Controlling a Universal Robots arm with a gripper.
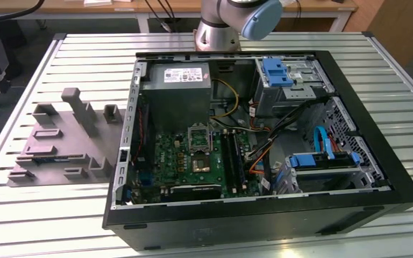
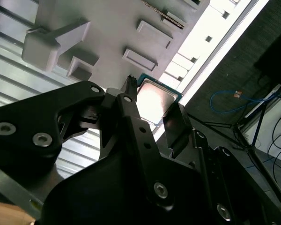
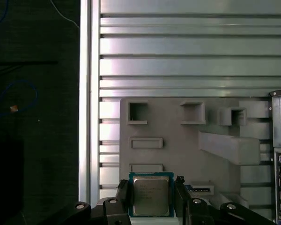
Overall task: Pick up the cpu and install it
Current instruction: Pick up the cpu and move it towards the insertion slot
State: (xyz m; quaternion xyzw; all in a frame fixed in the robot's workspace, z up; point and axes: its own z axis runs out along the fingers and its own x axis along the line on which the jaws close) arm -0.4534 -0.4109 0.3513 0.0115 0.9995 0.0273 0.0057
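1. The gripper [image 3: 151,183] is clenching its jaws on the cpu [image 3: 151,197]; in both wrist views the two dark fingers [image 3: 123,191] are pressing on opposite edges of the chip, and its silvery top is facing the first wrist camera.
2. The cpu is hanging in the air, clear of the grey tray [image 3: 178,145]; in the first wrist view the tray's pockets and blocks are lying well below it, with the slatted table [image 3: 178,61] stretching beyond.
3. In the exterior view the tray is sitting on the table at the exterior view's left, just beside the open case [image 1: 400,193]; the arm [image 1: 228,21] is rising at the far edge, behind the case.
4. The pick-up is looking done, judging by the two-sided grip and the gap under the chip.
5. The install is not yet happening; the socket [image 1: 199,138] on the green motherboard [image 1: 181,161] is looking unfilled, though I cannot tell for certain; the chip is hovering on the tray side, apart from the board.
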